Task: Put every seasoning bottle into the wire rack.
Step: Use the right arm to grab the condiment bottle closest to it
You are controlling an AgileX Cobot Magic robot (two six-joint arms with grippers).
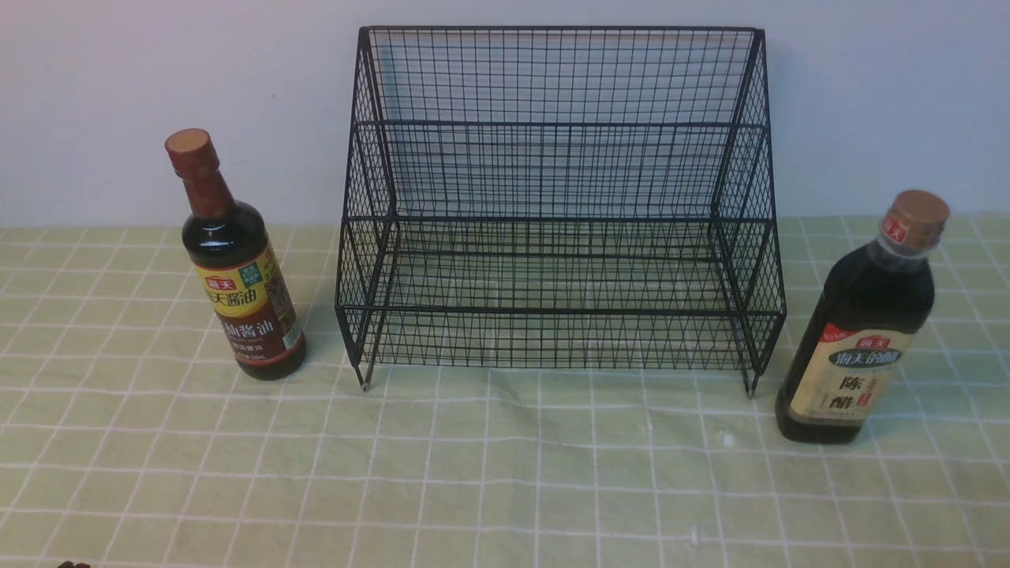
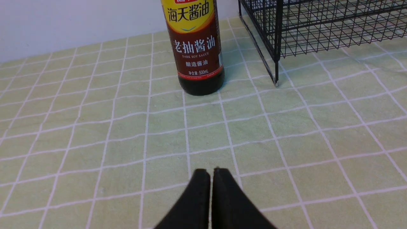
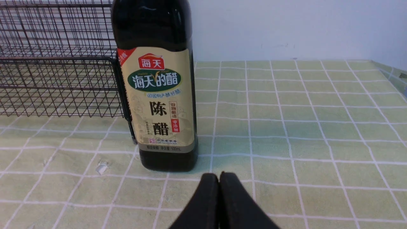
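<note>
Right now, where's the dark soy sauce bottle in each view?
Front view: dark soy sauce bottle stands upright, left of the wire rack.
Left wrist view: its labelled lower body shows beyond the shut left claw, beside the rack's corner leg.
Right wrist view: not in it; that one is the vinegar bottle.
Shared landmark: the wire rack, in all three.

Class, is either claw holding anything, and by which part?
Nothing is held: the left claw and the right claw are both shut, with nothing between their tips.

To my left the red-capped soy bottle stood upright beside the black wire rack; the tan-capped vinegar bottle stood upright to its right.
</note>
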